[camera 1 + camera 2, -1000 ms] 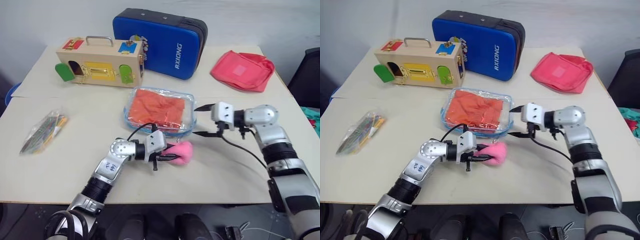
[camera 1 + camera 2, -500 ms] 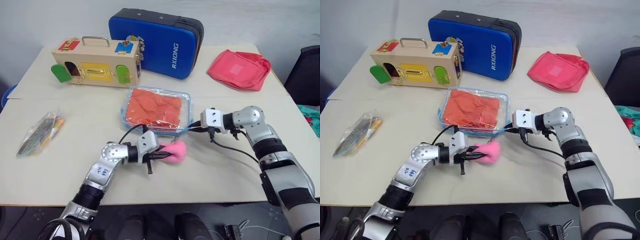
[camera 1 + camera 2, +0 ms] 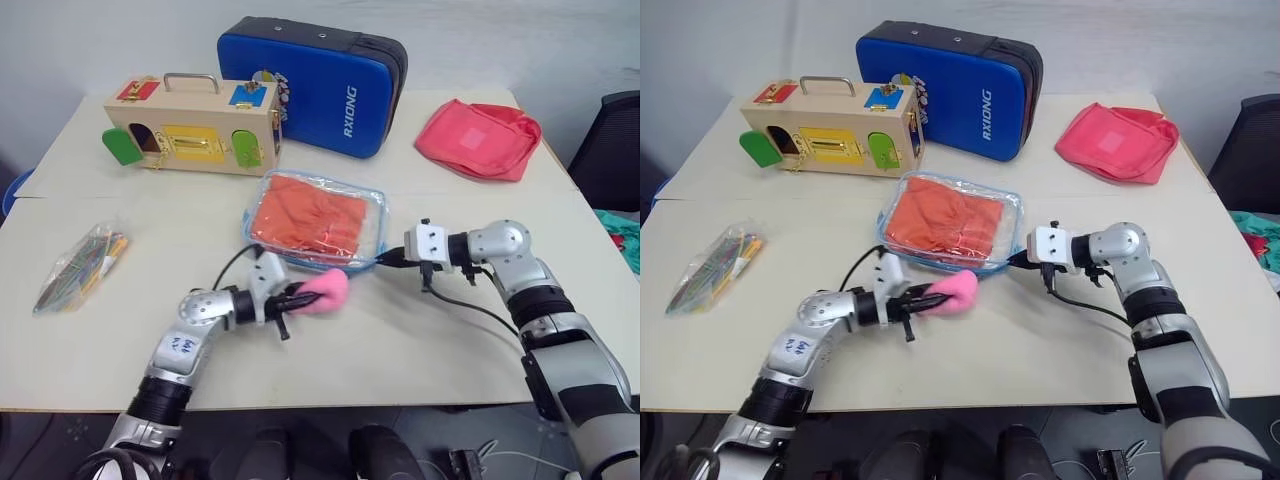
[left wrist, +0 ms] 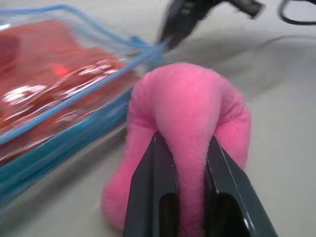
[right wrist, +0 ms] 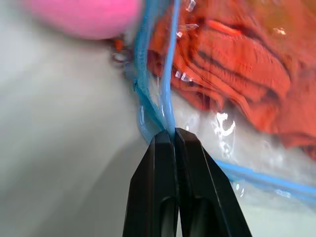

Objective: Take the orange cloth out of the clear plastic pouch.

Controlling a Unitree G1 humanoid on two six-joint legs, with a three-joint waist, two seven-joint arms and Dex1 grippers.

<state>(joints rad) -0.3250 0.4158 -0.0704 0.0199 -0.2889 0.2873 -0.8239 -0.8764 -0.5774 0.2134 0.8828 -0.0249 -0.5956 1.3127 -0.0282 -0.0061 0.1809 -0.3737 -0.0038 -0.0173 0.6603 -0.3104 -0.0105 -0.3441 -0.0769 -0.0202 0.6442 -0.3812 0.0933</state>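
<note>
The orange cloth is still inside the clear plastic pouch at frame centre, while the right gripper pinches its blue edge and the left gripper squeezes the pink plush toy.

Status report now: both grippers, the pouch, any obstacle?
Right gripper shut on clear pouch edging. Left gripper shut on pink plush. Orange cloth inside.

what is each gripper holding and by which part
Left gripper pinches the pink plush toy by its middle; right gripper grips the clear pouch by its blue corner edging.
</note>
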